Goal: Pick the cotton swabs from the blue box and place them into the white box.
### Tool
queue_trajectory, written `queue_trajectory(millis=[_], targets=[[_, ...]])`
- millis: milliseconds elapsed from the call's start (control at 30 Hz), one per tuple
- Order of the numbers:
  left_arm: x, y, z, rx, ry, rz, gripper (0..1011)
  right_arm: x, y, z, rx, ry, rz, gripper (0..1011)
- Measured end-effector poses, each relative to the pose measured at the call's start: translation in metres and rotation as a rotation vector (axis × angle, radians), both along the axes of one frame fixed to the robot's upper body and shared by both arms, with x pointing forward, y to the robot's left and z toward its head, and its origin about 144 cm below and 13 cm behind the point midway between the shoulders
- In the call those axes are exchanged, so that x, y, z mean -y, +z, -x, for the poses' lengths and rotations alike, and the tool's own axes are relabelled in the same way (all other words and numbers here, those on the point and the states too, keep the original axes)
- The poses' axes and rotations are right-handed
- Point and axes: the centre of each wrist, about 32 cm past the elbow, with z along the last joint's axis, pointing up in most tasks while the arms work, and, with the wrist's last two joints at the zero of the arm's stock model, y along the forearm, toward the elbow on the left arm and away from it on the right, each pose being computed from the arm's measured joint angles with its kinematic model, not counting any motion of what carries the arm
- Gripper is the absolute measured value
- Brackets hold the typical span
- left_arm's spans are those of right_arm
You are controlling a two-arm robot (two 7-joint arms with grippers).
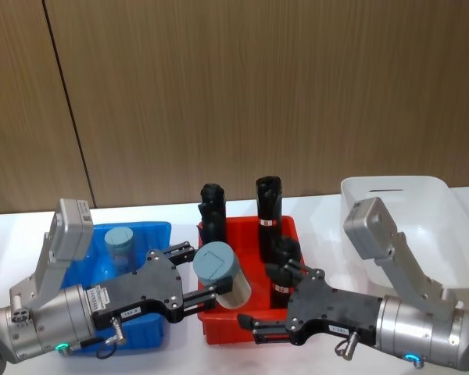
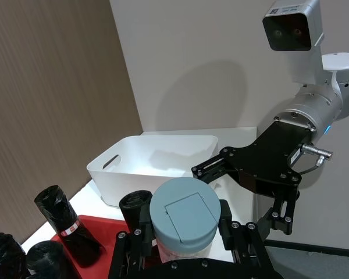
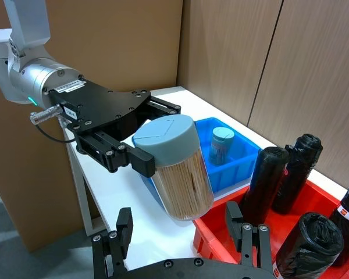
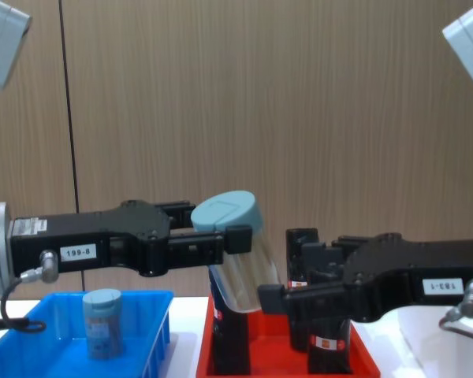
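This looks like a robot test lab, not a home. Brown wood-grain wall panels (image 1: 258, 94) with dark vertical seams fill the upper head view, and a plain pale wall (image 2: 209, 58) fills the upper left wrist view. Across the lower head view, a bare white tabletop (image 1: 320, 226) carries a staged row: a shallow bright blue plastic bin (image 1: 152, 234), a red plastic tray (image 1: 242, 234) and a tall white plastic bin (image 1: 391, 183).

The cotton swabs jar (image 3: 183, 180) is clear glossy plastic, the blue box (image 3: 237, 170) smooth plastic
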Motion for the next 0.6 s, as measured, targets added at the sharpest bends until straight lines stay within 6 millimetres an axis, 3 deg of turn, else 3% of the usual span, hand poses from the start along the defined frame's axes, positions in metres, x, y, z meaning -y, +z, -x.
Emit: queue_trajectory(millis=[600], targets=[[0.0000, 0.0000, 0.0000, 0.000, 0.000, 0.000, 660, 0.0001, 0.0001, 0.0000, 0.001, -0.001, 0.000, 1002]])
